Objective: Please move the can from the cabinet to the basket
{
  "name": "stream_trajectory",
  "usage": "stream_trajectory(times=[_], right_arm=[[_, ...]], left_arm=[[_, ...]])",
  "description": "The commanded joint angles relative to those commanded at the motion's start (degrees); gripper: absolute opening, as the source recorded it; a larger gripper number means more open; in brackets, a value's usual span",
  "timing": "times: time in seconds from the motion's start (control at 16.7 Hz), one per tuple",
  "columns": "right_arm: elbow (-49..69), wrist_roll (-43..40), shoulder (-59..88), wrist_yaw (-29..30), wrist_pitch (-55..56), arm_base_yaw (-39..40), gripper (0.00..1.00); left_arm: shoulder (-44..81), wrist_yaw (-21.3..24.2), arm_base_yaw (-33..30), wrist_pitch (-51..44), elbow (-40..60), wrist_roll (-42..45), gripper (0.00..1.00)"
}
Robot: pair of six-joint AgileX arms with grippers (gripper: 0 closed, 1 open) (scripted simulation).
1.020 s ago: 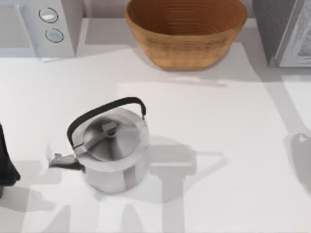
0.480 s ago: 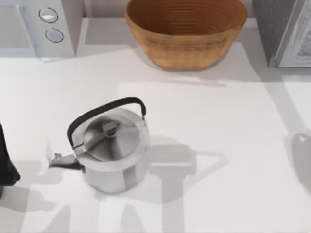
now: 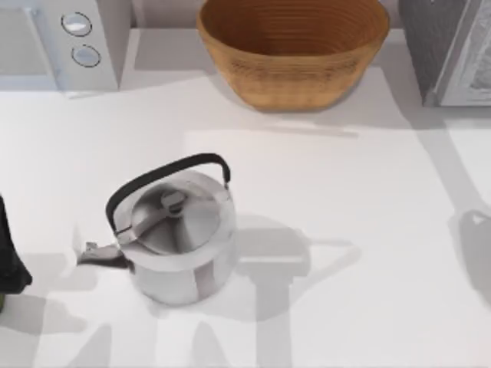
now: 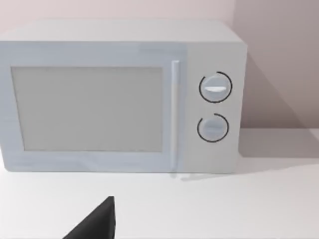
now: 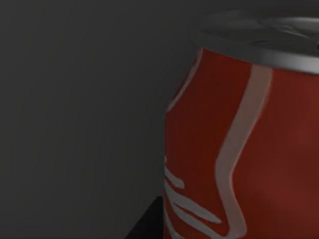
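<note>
White bench [image 3: 368,230] carries everything. White microwave [image 3: 57,42] with two round knobs at far left corner; no readable markings. Dark grey cabinet [image 3: 445,46] at far right corner. Woven basket [image 3: 295,50] between them at far edge, nothing visible inside. Steel kettle [image 3: 176,238] with black handle, front left. Red can [image 5: 244,149] upright in dark interior, close before right wrist camera; white script partial, unreadable. Left arm [image 3: 9,253] parked at left edge. Either arm's fingers: cannot tell.
</note>
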Motion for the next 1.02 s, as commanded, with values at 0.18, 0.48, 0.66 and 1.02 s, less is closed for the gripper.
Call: stream_trajectory(times=[0.18, 0.48, 0.66, 1.02], right_arm=[[-2.65, -0.02, -5.79, 2.26, -3.64, 2.27, 0.00], [-8.66, -0.01, -21.85, 7.45, -12.11, 7.69, 0.00], [-10.53, 0.00, -25.85, 9.29, -15.13, 9.67, 0.00], [-11.32, 0.10, -26.24, 9.14, -14.94, 9.39, 0.00]], left_arm=[[0.00, 0.00, 0.00, 0.00, 0.00, 0.00, 1.00], [0.00, 0.00, 0.00, 0.00, 0.00, 0.00, 1.00], [0.00, 0.00, 0.00, 0.00, 0.00, 0.00, 1.00], [0.00, 0.00, 0.00, 0.00, 0.00, 0.00, 1.00]])
